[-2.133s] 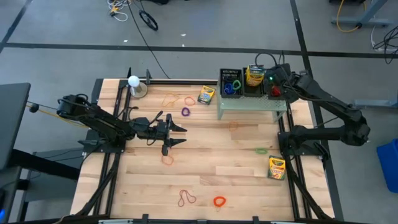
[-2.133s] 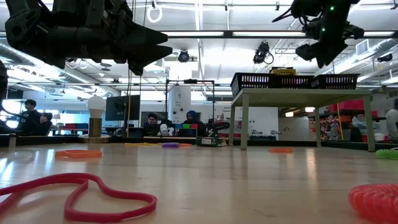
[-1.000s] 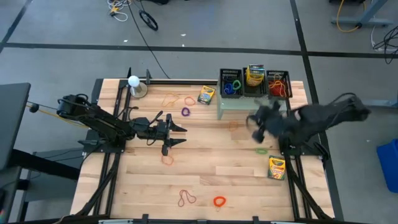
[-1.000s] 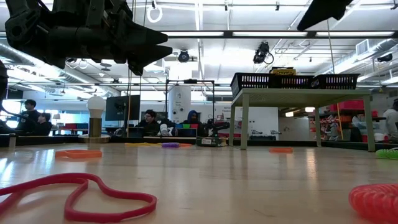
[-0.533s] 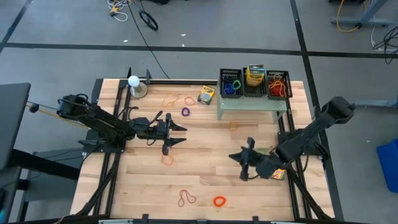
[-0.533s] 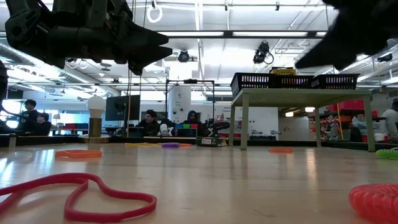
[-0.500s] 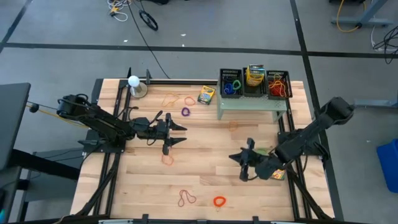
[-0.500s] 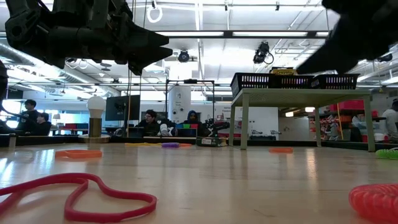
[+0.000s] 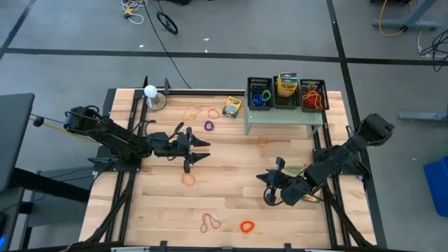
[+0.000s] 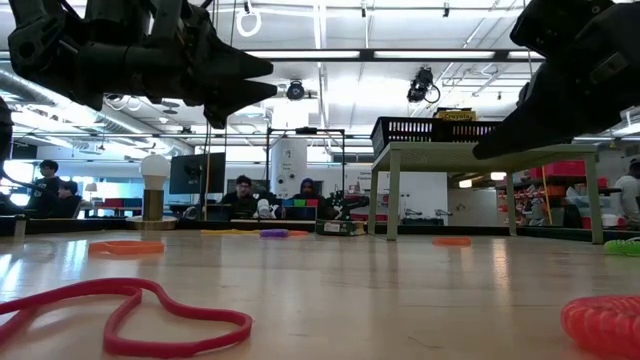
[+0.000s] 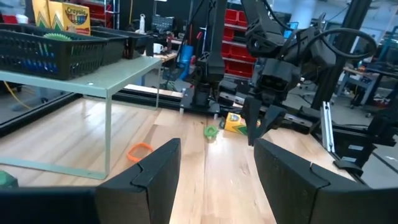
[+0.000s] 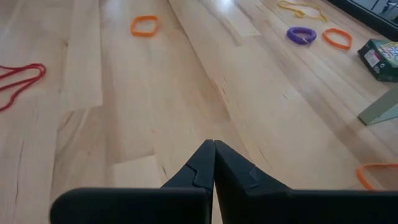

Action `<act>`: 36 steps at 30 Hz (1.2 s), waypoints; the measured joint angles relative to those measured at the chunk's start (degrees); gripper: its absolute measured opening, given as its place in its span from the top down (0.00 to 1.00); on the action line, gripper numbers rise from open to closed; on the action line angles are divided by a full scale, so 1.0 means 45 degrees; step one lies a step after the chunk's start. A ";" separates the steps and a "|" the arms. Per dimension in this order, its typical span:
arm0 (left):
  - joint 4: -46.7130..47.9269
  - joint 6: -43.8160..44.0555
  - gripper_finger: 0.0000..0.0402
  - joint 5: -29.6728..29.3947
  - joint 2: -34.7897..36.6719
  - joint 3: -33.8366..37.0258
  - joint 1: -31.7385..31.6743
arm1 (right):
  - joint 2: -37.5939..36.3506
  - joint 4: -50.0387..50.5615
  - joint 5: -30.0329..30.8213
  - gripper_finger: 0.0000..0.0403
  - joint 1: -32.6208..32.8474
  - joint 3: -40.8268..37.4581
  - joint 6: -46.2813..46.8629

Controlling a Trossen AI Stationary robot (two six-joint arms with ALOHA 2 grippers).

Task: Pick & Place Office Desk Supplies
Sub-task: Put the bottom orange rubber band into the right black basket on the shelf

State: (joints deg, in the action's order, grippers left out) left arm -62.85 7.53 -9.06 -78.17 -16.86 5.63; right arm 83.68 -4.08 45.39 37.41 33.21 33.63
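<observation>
We are seeing right claw [image 9: 269, 187] hovering closed, empty, just beside crayon box [image 9: 311, 196]; left claw [image 9: 198, 150] waiting wide, well apart from it.

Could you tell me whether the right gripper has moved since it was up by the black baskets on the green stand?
Yes. The right gripper has swung away from the pale green stand, toward the table's near side, and now hovers, shut, over bare wood.

Bare wood lay open mid-tabletop [image 9: 231, 164]; the pale green stand [image 9: 283, 117] blocked the far right corner.
</observation>
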 joint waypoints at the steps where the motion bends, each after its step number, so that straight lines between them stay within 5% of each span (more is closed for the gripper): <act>1: 0.0000 0.0003 0.47 0.0012 0.0000 0.0000 0.0000 | 0.0000 -0.0002 0.0000 0.97 0.0000 0.0000 0.0000; 9: 0.0009 0.1631 0.47 0.0188 0.0000 0.0000 0.0000 | 0.0000 0.0011 -0.0007 0.97 0.0000 0.0000 0.0000; 17: 0.1180 0.3815 0.47 0.2800 0.0005 -0.0203 0.0112 | 0.0000 0.0039 -0.0010 0.97 0.0000 0.0000 -0.0001; 20: 0.4404 0.3877 0.48 0.2763 0.0010 -0.1059 0.0661 | 0.0000 0.0050 -0.0011 0.97 0.0000 0.0000 0.0000; 28: 1.7281 0.3843 0.47 -0.1167 -0.0053 -0.5179 0.2050 | 0.0000 0.0060 -0.0011 0.97 0.0000 0.0000 -0.0001; 36: 1.8965 0.4372 0.47 -0.0798 -0.0560 -0.5520 0.2443 | 0.0000 0.0091 -0.0021 0.97 0.0005 0.0005 0.0000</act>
State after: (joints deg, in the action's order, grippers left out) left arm 22.49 27.20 -12.65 -80.69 -41.70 16.62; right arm 83.68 -3.68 45.30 37.43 33.23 33.63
